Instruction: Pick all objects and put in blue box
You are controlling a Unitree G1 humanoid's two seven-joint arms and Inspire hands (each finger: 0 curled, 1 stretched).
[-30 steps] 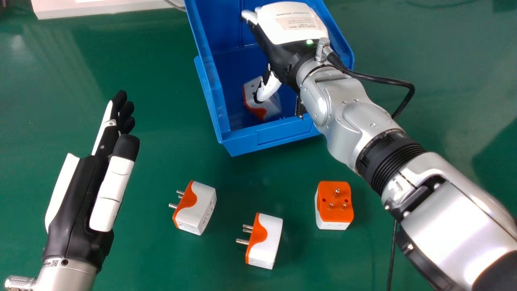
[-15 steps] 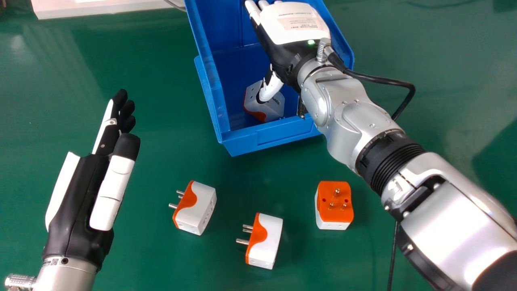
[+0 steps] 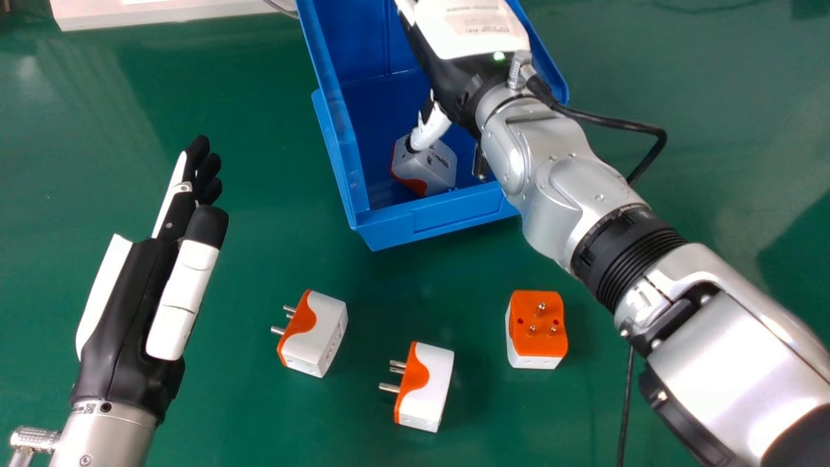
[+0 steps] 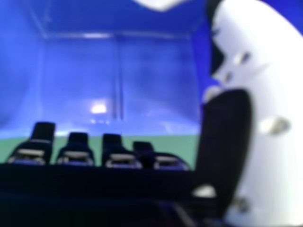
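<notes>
The right hand (image 3: 463,35) hangs over the blue box (image 3: 428,220), fingers extended. Nearer and left of the box, the left hand (image 3: 130,324) points forward, fingers straight.

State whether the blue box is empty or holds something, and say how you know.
Not empty: a white and orange adapter lies inside the blue box, by its near wall.

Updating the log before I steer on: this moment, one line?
right hand: open, over blue box | left hand: open, over table | in box: one adapter | on table: three adapters
</notes>
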